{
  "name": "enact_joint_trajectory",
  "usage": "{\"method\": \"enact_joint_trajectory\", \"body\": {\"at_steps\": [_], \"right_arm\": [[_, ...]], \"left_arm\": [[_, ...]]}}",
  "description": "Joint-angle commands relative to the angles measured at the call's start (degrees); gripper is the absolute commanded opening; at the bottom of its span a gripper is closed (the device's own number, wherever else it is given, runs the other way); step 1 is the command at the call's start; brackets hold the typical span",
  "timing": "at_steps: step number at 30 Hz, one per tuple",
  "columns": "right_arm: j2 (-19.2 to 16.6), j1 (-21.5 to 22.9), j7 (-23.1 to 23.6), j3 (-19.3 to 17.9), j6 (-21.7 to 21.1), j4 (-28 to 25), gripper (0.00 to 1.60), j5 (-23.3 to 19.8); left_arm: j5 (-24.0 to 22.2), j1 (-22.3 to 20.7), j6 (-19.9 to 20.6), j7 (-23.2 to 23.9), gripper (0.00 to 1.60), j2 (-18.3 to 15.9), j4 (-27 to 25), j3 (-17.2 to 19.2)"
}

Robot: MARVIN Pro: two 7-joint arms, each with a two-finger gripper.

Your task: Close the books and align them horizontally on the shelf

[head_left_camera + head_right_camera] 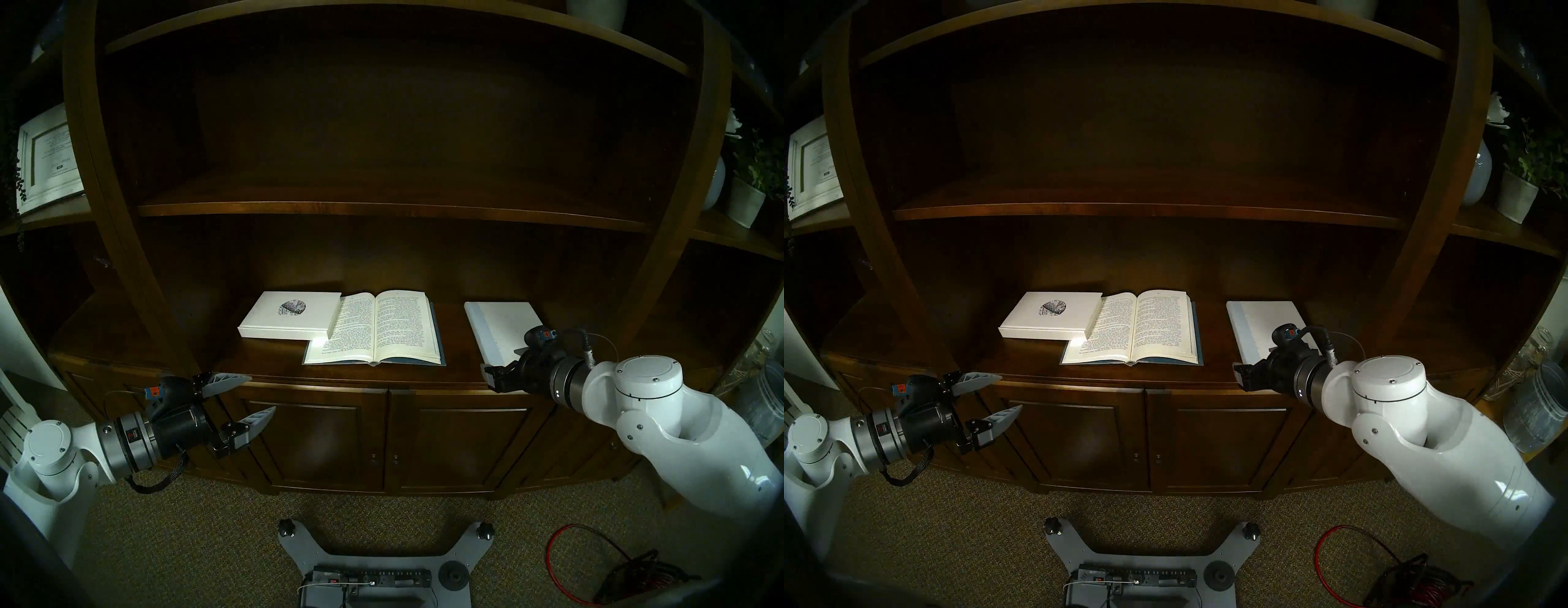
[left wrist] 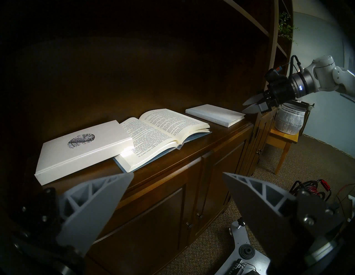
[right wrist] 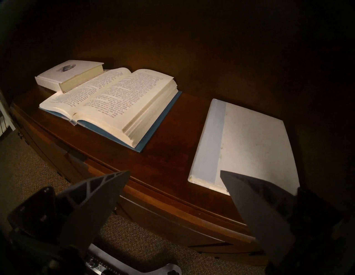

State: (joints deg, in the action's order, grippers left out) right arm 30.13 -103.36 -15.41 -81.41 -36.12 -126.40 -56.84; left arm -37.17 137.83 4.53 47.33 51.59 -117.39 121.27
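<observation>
I see the blue book [image 1: 377, 329] lying open on the shelf [image 1: 263, 361], the speckled white book [image 1: 288, 316] overlapping its left page. Both my left end effector [image 1: 254, 395] and right end effector [image 3: 174, 174] are spread, empty; the right hovers near the plain white book [image 3: 249, 146].

The shelf [image 3: 172, 149] is dark polished wood (faintly glossy); the open book [image 3: 119, 99] shows matt cream paper; the carpet [image 1: 212, 552] looks rough.

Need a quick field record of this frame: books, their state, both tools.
shelf: dark wood ledge above cabinet doors
speckled book: closed, flat, one edge resting on the open book's left page
blue book: open, pages up, middle of ledge
plain white book: closed, flat, apart from the others
left tool: open, empty, in front of the ledge
right tool: open, empty, by the plain white book's near edge
</observation>
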Motion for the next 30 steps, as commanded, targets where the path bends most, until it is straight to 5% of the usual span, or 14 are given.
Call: {"method": "enact_joint_trajectory", "body": {"at_steps": [1, 11, 30], "right_arm": [[-4.28, 0.98, 2.33, -2.67, -3.46, -4.21, 1.60, -1.19], [-10.14, -8.04, 4.77, -7.83, -7.22, -10.79, 1.60, -2.15], [-9.50, -12.73, 7.35, -11.31, -3.64, -10.28, 1.60, 0.18]], "left_arm": [[-0.32, -0.36, -0.24, 0.06, 1.60, 0.03, -0.77, 0.44], [-0.32, -0.35, -0.24, 0.06, 1.60, 0.04, -0.78, 0.46], [-0.33, -0.34, -0.24, 0.07, 1.60, 0.06, -0.80, 0.48]]}}
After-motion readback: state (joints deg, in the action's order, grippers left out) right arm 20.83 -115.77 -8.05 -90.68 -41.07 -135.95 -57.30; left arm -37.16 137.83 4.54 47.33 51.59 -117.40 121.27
